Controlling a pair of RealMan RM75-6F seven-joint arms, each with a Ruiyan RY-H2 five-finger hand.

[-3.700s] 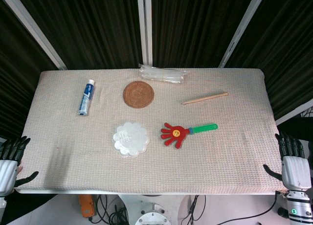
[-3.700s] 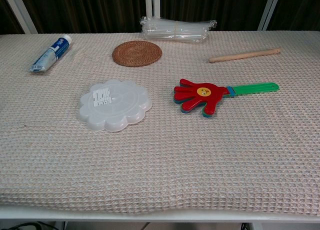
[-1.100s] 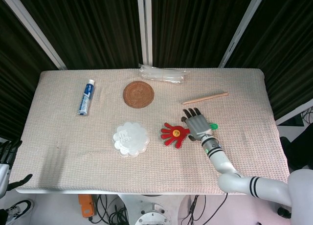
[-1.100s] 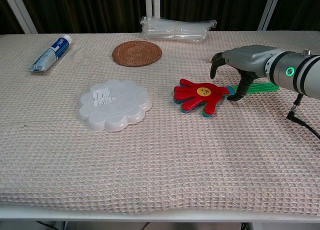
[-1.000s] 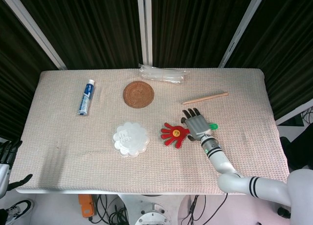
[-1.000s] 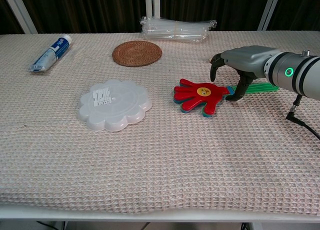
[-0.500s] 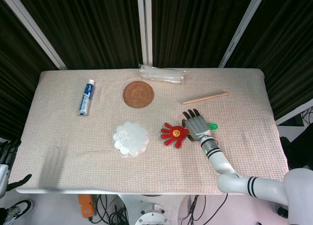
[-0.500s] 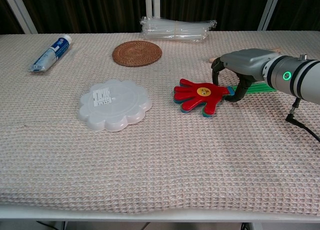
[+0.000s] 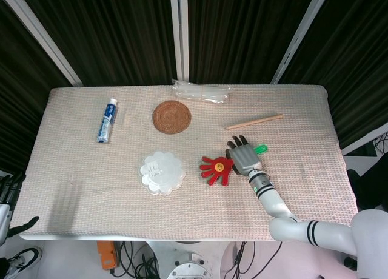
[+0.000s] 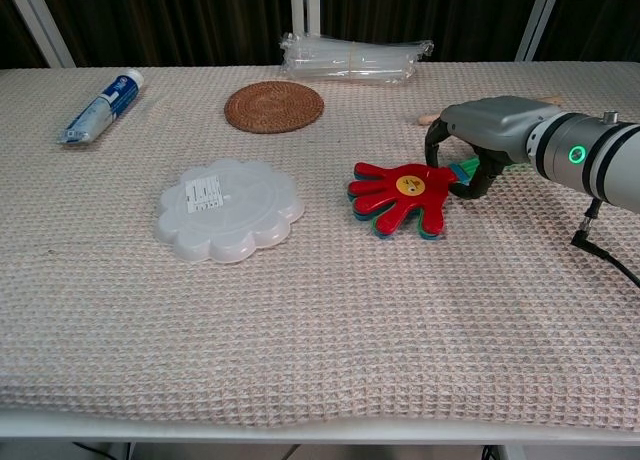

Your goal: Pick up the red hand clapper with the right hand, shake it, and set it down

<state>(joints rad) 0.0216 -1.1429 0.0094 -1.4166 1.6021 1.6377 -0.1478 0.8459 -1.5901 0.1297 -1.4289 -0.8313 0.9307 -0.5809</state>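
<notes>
Right of the white lid (image 10: pixel 229 209), the right hand (image 10: pixel 478 140) curls around the clapper (image 10: pixel 403 198) handle, gripping it; left hand barely visible.

Print shows on the blue-and-white toothpaste tube (image 10: pixel 100 106) and on the white flower-shaped plastic lid's label (image 10: pixel 205 194), but none is legible.

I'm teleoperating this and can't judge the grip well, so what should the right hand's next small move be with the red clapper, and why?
Probably a short, straight lift. The right hand has its fingers curled around the handle of the red hand clapper, whose red palm end seems still low over the table cloth. Raising it would show whether the grip holds before any shaking. The wooden stick lies just behind, so avoid drifting back.
</notes>
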